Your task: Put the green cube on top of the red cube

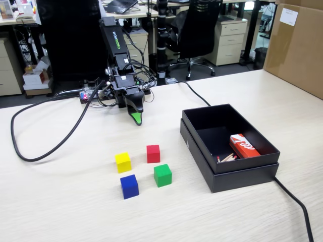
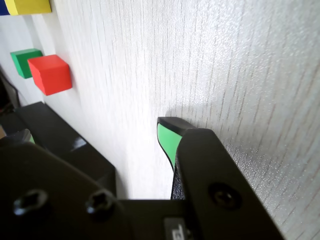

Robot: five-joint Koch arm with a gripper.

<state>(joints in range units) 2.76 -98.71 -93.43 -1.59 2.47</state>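
Green-tipped and black, the gripper [image 1: 137,119] is hanging just above the pale table [image 1: 60,201] at the far side with its tip pointing down, empty, and its jaws are wide apart, with both tips showing in the wrist view. Nearer me four cubes are sitting in a loose cluster, one of each colour: the blue cube [image 1: 129,186] closest, the green cube [image 1: 162,175] beside it to the right, then the yellow cube [image 1: 123,162] and the red cube [image 1: 153,154] behind, none touching. One black box [image 1: 212,174] is lying to their right holding a red-and-white packet [image 1: 244,146], while the arm [image 1: 115,48] is reaching down steeply from the table's back edge.
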